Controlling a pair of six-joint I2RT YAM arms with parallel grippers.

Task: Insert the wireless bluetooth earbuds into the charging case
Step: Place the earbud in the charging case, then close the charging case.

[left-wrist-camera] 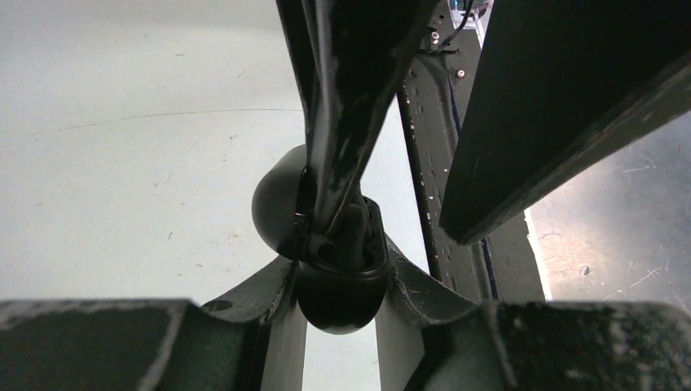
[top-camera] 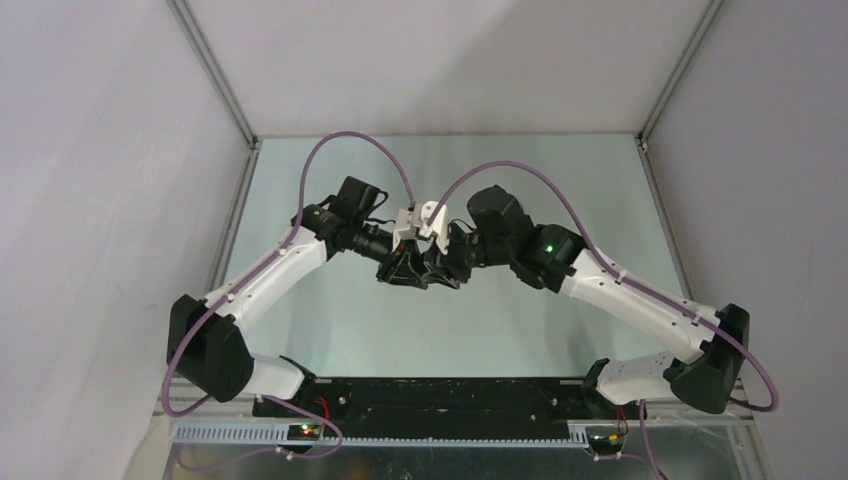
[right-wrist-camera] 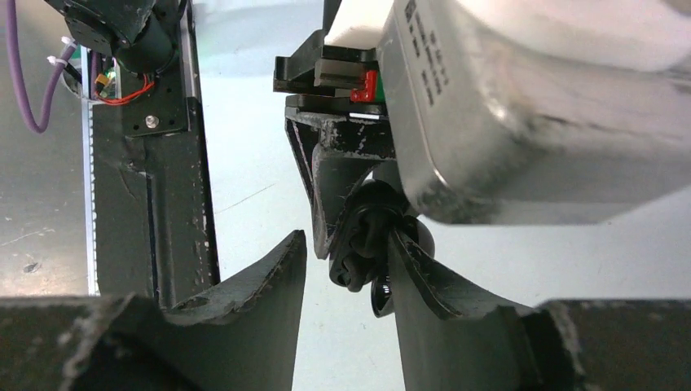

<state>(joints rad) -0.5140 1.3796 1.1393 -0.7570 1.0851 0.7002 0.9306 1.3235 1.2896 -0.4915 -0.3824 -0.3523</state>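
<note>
left gripper (left-wrist-camera: 338,269) clamped tight on black charging case (left-wrist-camera: 341,308), held mid-air | right gripper (right-wrist-camera: 345,236) spread, pinching nothing, one finger just beside the case | black earbud (left-wrist-camera: 352,232) looks to sit in case mouth between left fingers, seating unclear | step: insert/release | next: right backs straight out without nudging bud, then confirm seat
</note>
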